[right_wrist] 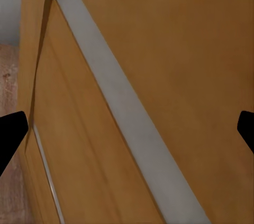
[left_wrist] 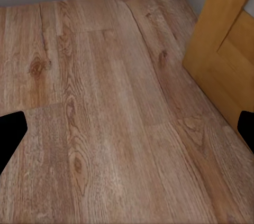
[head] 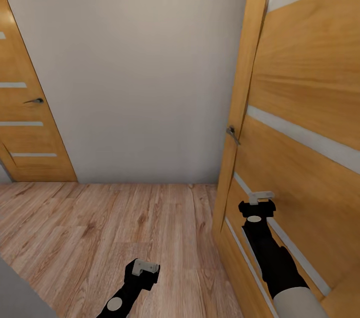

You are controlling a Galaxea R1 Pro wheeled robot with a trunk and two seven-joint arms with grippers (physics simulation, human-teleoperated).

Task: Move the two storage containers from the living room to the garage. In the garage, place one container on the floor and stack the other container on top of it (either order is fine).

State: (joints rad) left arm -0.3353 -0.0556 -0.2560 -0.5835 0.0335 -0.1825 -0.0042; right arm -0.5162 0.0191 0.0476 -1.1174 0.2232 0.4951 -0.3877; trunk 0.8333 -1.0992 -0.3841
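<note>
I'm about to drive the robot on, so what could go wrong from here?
1. The right gripper is very near the open orange wooden panel door; moving on could knock it.
2. The door's metal handle juts out and might snag the arm.
3. The white wall ahead blocks a straight path.

An open orange wooden door with pale strips (head: 310, 88) at right; another closed door (head: 25, 118) at left, plain white wall (head: 145, 58) between.
</note>
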